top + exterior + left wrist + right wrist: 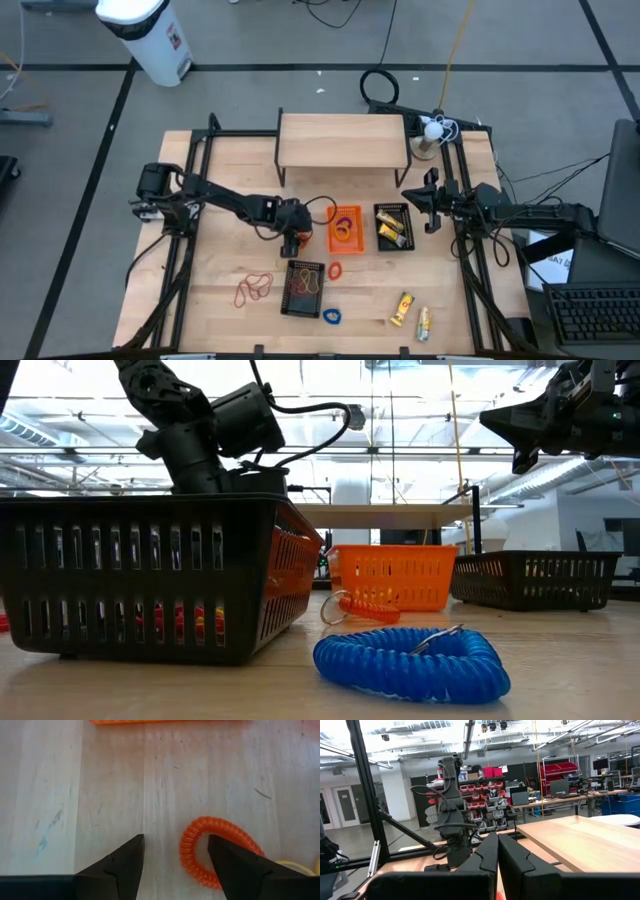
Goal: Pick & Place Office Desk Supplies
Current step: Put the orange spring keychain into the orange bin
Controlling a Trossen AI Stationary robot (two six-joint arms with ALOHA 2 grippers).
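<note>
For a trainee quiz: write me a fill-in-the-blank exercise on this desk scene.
1. The left gripper has its fingers ____ above the bare table.
2. The coil beside those fingers is ____ in colour.
3. The nearest coil in the low view is ____.

Missing words: open; orange; blue

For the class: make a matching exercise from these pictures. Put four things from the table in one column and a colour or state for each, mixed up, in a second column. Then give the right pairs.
Things:
1. left pincer
2. right pincer
3. coil lying nearest the low camera
4. middle basket

States or colours:
A. orange
B. shut
C. blue
D. open

Pairs: 1-D, 2-B, 3-C, 4-A
</note>
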